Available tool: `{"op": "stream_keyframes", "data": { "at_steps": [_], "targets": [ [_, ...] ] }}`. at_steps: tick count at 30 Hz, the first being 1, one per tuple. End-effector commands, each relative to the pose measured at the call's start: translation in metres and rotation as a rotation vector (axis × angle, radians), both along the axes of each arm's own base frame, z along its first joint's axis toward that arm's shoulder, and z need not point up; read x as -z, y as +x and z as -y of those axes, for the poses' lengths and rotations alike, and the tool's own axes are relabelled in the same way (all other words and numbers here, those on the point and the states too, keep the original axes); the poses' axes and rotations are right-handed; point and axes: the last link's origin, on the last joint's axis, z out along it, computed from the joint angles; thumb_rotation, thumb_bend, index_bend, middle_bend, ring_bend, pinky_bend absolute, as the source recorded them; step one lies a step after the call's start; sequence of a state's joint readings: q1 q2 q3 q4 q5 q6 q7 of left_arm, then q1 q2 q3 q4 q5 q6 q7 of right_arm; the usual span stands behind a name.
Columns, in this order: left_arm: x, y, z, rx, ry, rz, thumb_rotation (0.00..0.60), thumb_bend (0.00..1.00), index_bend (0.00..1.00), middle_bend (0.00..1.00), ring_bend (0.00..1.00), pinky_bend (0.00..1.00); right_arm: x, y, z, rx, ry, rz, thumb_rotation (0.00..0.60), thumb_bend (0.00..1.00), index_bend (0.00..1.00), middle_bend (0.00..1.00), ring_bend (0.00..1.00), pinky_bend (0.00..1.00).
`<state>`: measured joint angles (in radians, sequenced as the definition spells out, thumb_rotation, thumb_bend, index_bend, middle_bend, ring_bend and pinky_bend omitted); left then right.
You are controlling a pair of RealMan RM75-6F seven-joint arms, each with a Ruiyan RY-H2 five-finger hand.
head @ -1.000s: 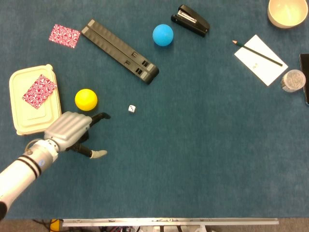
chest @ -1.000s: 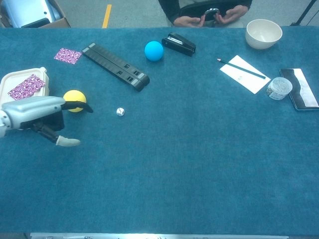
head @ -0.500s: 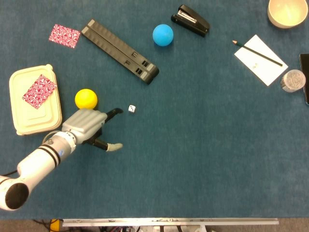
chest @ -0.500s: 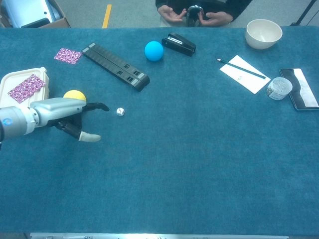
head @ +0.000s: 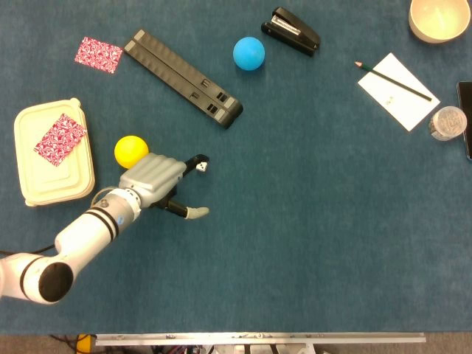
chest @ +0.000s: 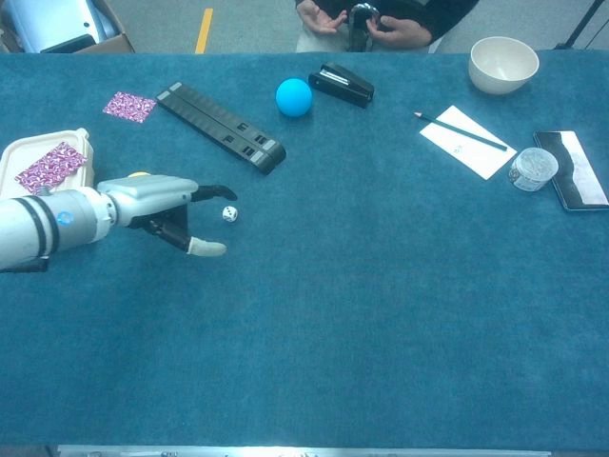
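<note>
My left hand [head: 156, 182] [chest: 166, 202] hovers low over the blue table with its fingers apart and nothing in them. Its fingertips [head: 200, 158] reach right up to a small white die [head: 201, 167] [chest: 229, 214]; the thumb [head: 193, 213] points right, below the die. A yellow ball [head: 130, 150] lies just behind the hand on its left, mostly hidden by the hand in the chest view. My right hand shows in neither view.
A cream lidded box [head: 29, 166] with a patterned card [head: 60, 138] sits at the left edge. Further back lie another card [head: 98, 54], a long black bar [head: 182, 77], a blue ball [head: 249, 53] and a stapler [head: 290, 31]. Paper with pencil [head: 397, 89], a bowl [head: 439, 18] and a jar [head: 446, 122] sit far right.
My left arm has reached to the right past the yellow ball, bringing the fingertips from well short of the die up to it. Nothing on the table has moved.
</note>
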<state>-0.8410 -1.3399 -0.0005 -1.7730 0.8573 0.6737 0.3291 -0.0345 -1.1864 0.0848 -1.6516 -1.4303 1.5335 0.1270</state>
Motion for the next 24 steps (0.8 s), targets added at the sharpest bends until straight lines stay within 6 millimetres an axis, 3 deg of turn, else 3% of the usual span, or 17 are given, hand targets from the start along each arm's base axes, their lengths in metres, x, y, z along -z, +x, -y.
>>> {"op": "stream_keyframes", "data": {
  "at_steps": [1, 17, 24],
  "targets": [
    [0.008, 0.001, -0.002, 0.005, -0.012, -0.017, 0.233, 0.18, 0.04, 1.00, 0.98, 1.00, -0.001, -0.001, -0.001, 0.003, -0.002, 0.000, 0.600, 0.29, 0.25, 0.21, 0.06, 0.06],
    [0.019, 0.000, -0.010, -0.017, -0.002, -0.051, 0.234, 0.18, 0.04, 1.00, 0.98, 1.00, -0.005, -0.004, -0.004, 0.009, -0.007, 0.001, 0.600, 0.29, 0.25, 0.21, 0.06, 0.06],
    [0.018, 0.000, -0.006, -0.013, 0.004, -0.044, 0.232, 0.18, 0.09, 1.00, 0.98, 1.00, -0.005, -0.004, -0.005, 0.010, -0.005, 0.002, 0.600, 0.29, 0.25, 0.21, 0.06, 0.06]
  ]
}}
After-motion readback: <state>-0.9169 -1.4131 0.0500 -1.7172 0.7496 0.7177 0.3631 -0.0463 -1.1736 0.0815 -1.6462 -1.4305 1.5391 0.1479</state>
